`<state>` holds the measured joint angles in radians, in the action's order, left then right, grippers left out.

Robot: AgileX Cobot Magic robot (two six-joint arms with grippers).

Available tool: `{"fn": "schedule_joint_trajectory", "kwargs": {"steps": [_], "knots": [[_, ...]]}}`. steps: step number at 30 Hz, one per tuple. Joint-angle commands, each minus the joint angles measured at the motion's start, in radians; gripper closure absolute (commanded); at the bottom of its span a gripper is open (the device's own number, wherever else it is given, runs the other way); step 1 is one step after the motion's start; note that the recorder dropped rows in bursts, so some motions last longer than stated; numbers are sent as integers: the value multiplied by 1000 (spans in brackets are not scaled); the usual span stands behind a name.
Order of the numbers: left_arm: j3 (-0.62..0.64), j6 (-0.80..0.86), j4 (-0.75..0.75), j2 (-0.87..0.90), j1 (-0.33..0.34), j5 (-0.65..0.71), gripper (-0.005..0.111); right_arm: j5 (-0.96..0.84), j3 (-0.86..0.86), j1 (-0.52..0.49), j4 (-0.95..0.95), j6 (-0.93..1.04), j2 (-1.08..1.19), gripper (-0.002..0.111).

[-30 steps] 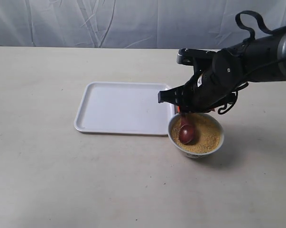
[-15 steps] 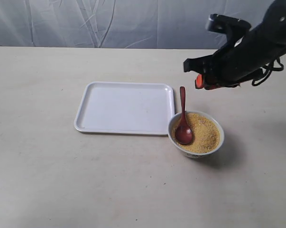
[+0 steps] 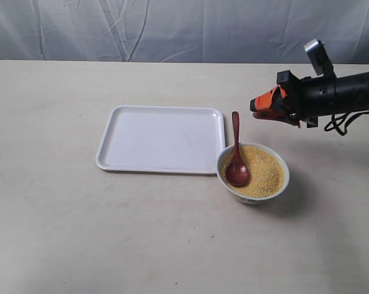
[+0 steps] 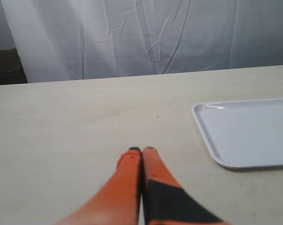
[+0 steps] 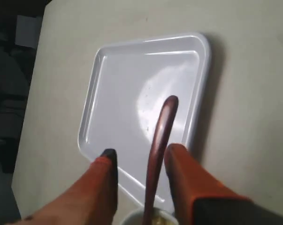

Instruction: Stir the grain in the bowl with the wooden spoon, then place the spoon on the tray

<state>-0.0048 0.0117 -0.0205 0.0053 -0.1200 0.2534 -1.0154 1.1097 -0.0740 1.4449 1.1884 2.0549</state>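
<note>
Left tool (image 4: 142,151): shut, orange fingers pressed tip to tip and gripping nothing, high over the table (image 4: 61,131). It doesn't show in the exterior view. One tray (image 4: 244,136) corner lies ahead of its tips and off to one side, well apart. In the exterior view the tray (image 3: 160,138) sits flat, well to the left of the right tool (image 3: 257,110) and lower. Spoon (image 3: 235,150) is not on the tray. Its head is down in the grain (image 3: 265,171) on the side of the bowl (image 3: 257,195) nearest the tray, and its handle leans up over the rim just beside the tray's edge. The handle end is near the right tool's tips, left of them and a bit lower, apart. The bowl touches or nearly touches the tray corner and sits below the right tool, slightly left. Right tool: open, holding nothing, raised off the table, tips pointing toward the spoon handle. Its wrist view shows both fingers (image 5: 106,161) spread, with the spoon (image 5: 157,140) handle lined up in the gap, touching neither as far as I can tell, and the tray (image 5: 127,93) beyond the tips.
</note>
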Motion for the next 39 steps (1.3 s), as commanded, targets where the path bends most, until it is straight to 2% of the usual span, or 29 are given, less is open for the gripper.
{"fn": "schedule_joint_trajectory", "kwargs": {"steps": [1,7,17,20,26,29,39], "knots": [[5,-1,2,-5,0,-10,107,-31,26,-6,86,83,89,61],[5,-1,2,-5,0,-10,107,-78,68,0,111,83,167,60],[5,-1,2,-5,0,-10,107,-69,103,75,125,83,221,61],[5,-1,2,-5,0,-10,107,-74,103,75,126,83,221,70],[5,-1,2,-5,0,-10,107,-130,105,62,152,83,221,109],[5,-1,2,-5,0,-10,107,-206,105,37,202,83,219,109],[5,-1,2,-5,0,-10,107,-206,51,4,259,113,57,109]]}}
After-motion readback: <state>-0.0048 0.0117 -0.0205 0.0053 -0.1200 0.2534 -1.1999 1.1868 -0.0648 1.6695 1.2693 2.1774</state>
